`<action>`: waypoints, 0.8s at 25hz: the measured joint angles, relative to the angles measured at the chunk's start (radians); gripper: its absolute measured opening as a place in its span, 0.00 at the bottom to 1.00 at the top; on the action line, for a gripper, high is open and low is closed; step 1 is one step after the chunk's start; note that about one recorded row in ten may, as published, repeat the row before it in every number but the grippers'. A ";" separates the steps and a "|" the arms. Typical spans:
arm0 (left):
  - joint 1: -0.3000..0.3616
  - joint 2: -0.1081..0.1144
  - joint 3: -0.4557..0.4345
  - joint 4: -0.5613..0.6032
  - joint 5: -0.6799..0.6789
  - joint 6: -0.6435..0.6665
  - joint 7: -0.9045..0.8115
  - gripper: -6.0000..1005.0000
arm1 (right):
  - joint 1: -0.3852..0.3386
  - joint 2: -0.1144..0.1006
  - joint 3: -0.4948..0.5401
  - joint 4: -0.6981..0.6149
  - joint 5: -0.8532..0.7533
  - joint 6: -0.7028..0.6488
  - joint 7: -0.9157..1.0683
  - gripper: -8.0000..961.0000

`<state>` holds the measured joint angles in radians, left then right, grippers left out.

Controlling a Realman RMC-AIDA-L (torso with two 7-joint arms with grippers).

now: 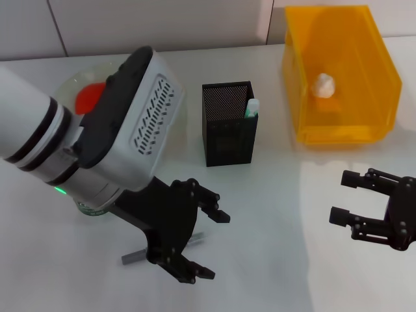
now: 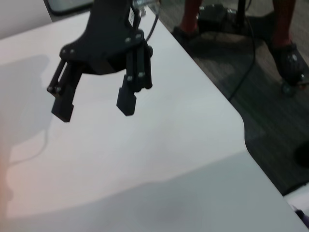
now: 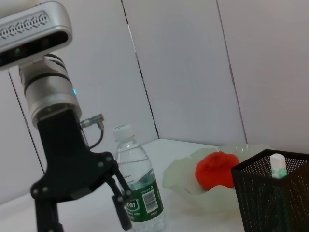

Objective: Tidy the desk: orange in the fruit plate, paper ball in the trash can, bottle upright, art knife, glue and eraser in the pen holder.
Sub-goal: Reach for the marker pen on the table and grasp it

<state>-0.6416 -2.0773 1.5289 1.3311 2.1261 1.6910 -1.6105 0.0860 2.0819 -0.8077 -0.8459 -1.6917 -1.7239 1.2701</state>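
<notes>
Grey and slim, the art knife (image 1: 162, 248) lies flat on the white desk (image 1: 273, 214) directly under the left gripper (image 1: 207, 246), whose fingers stand spread wide and hold nothing, with the upright bottle (image 3: 137, 183) just behind it and the orange (image 3: 216, 169) in the fruit plate (image 3: 181, 176) further back on that side. Ahead of that gripper stands the pen holder (image 1: 227, 123) with the glue (image 1: 251, 107) upright inside, and beyond it the trash can (image 1: 339, 75) holds the paper ball (image 1: 324, 84); the eraser may be inside the holder, but cannot be made out. Off to its right the right gripper (image 1: 343, 197) hovers low over bare desk, fingers open and empty.
</notes>
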 joint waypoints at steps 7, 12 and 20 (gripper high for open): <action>0.004 -0.002 0.004 0.013 0.064 -0.035 -0.212 0.78 | 0.006 -0.002 0.002 0.024 -0.003 0.000 0.000 0.82; 0.035 0.001 0.046 0.083 0.129 -0.052 -0.401 0.77 | 0.002 -0.009 0.013 0.017 -0.020 0.000 -0.001 0.82; 0.021 -0.002 0.253 0.129 0.293 -0.157 -0.628 0.77 | 0.006 -0.006 0.079 0.041 -0.082 0.000 -0.045 0.82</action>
<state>-0.6206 -2.0796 1.7817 1.4602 2.4186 1.5336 -2.2390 0.0925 2.0758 -0.7287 -0.8052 -1.7733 -1.7240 1.2255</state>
